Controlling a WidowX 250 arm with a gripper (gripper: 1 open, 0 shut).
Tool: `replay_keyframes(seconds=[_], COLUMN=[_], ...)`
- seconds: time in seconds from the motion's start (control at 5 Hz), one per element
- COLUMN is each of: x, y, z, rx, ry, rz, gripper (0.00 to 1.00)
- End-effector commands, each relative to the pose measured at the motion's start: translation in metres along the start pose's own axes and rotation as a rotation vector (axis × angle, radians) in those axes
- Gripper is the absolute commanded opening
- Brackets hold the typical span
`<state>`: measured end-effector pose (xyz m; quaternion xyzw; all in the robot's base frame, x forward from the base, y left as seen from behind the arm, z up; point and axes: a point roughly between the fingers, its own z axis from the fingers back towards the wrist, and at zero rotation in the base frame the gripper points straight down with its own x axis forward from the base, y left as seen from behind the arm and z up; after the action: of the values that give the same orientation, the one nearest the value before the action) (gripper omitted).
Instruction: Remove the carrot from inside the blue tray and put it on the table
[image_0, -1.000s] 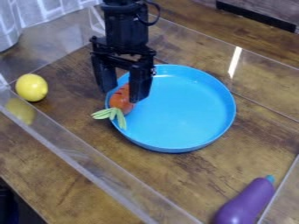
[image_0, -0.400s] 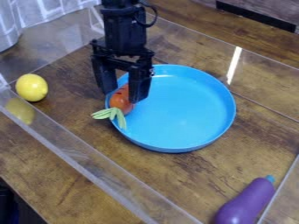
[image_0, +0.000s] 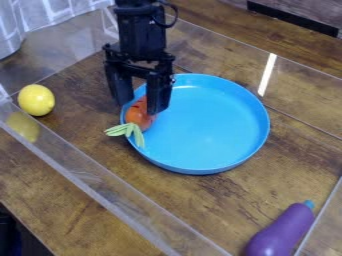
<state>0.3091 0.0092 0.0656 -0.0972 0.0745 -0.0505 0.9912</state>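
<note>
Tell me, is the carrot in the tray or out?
Mostly in. The carrot lies against the tray's left rim, its green leaves hanging out over the table.

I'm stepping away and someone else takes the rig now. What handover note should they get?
Gripper: open, pointing down over the carrot, one finger on each side, not closed on it.
Carrot: at the left rim of the blue tray, leafy top hanging over the edge toward the table.
Done: gripper lined up on the carrot.
Left: close, lift the carrot out, set it on the table, release.
</note>
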Motion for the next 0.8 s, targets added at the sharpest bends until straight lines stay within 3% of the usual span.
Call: replay_keyframes(seconds=[0.0,0.6], x=[0.006,0.0085], y=[0.0089,0.0136], z=[0.0156,0.0142], rx=[-0.001,-0.019], ry=[-0.046,-0.022], rz=[0.018,0.011], gripper=[1.0,1.0])
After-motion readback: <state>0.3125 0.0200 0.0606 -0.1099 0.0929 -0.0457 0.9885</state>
